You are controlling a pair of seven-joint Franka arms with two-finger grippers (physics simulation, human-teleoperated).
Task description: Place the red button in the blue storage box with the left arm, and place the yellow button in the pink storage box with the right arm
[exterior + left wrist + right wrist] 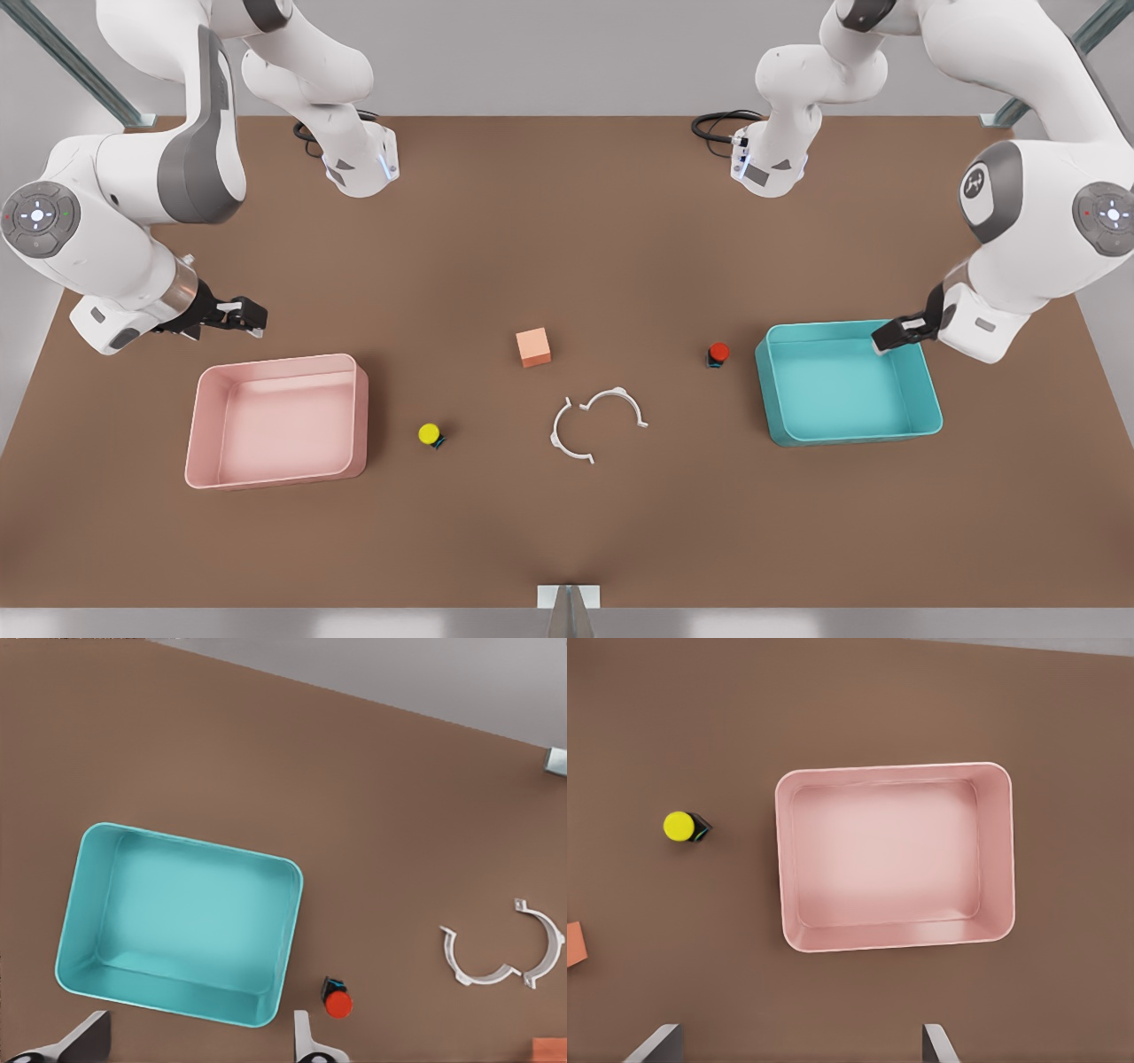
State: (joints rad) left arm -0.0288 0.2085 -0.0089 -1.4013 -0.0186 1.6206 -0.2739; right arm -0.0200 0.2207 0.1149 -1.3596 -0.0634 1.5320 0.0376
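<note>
Nearest the camera, a brown tabletop (567, 532) is being shared by a shallow pale pink plastic tray (276, 422) and a teal-blue tray (848, 383), both empty. Each is being overhung by a wide-open, empty gripper: right gripper (246, 317), left gripper (893, 337). An orange cube (533, 346) and white ring pieces (595, 424) are being left mid-table. Beside the pink tray, the tiny yellow-capped button (430, 434) is sitting; beside the blue, the red-capped button (718, 354).

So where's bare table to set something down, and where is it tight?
Both boxes are bare inside: pink box, blue box. The table is open along its far half and its near edge. It is tighter mid-table, around the cube, the white bracket, the red button and the yellow button.
</note>
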